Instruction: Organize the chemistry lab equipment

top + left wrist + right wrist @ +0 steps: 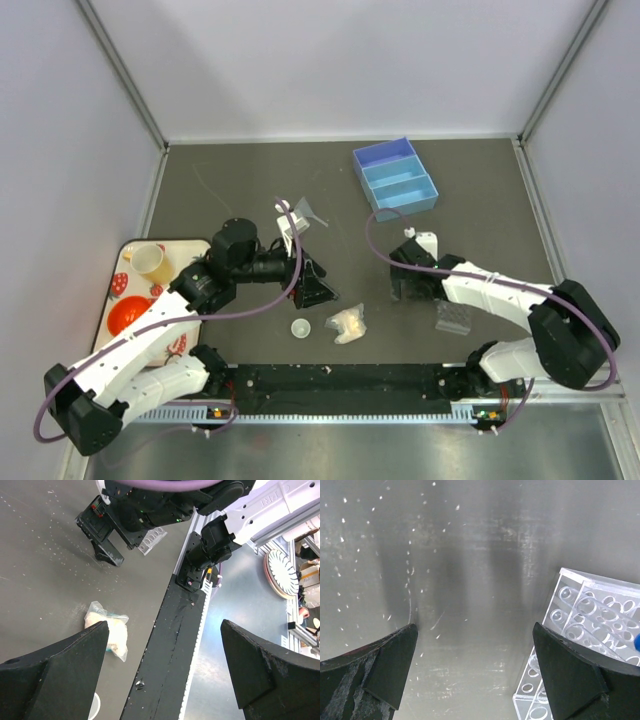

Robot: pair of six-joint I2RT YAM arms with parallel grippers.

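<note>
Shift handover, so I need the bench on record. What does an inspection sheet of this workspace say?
Surface: dark grey table, flecked white.
Job's things: clear tube rack, white dish, yellowish packet, small clear funnel, all loose on the table.
Clutter: strawberry-print tray holding yellow cup and orange bowl; blue compartment box.
Grippers: left gripper and right gripper open, empty.
Cables: purple cables looped along each arm.
Surroundings: pale enclosure walls.

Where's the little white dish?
In the top view, the small white dish sits low and centre on the dark tabletop, just left of the pale packet.
</note>
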